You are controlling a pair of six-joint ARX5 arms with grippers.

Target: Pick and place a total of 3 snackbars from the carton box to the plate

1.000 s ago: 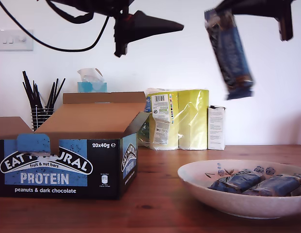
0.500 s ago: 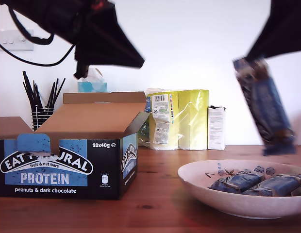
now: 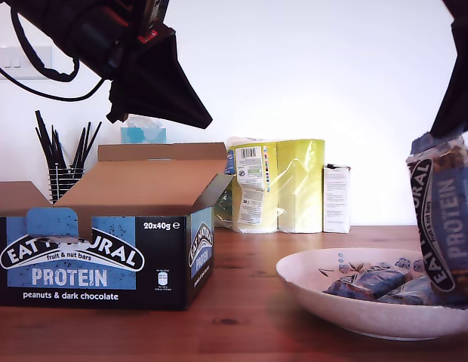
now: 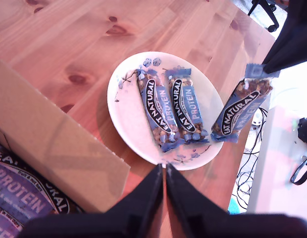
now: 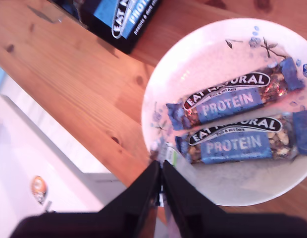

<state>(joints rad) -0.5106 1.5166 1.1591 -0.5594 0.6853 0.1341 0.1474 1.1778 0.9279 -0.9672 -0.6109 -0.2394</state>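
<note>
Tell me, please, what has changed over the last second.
My second tool, clamped on a shiny blue-and-black wrapped snackbar, lowered it to the flowered off-white ceramic plate. My first tool, shut, swung toward the exterior view's left. The black-and-blue carton box and two plated bars stayed put.

A yellow plastic-wrapped pack (image 3: 279, 185) stands on the wooden table (image 3: 241, 317) against the white wall. Just beside it, toward the exterior view's right, stands a small white carton (image 3: 337, 198). Toward the exterior view's left of the pack sit a tissue box (image 3: 143, 127) and a wire holder of black sticks (image 3: 63, 160), with a light switch (image 3: 23, 62) above.
</note>
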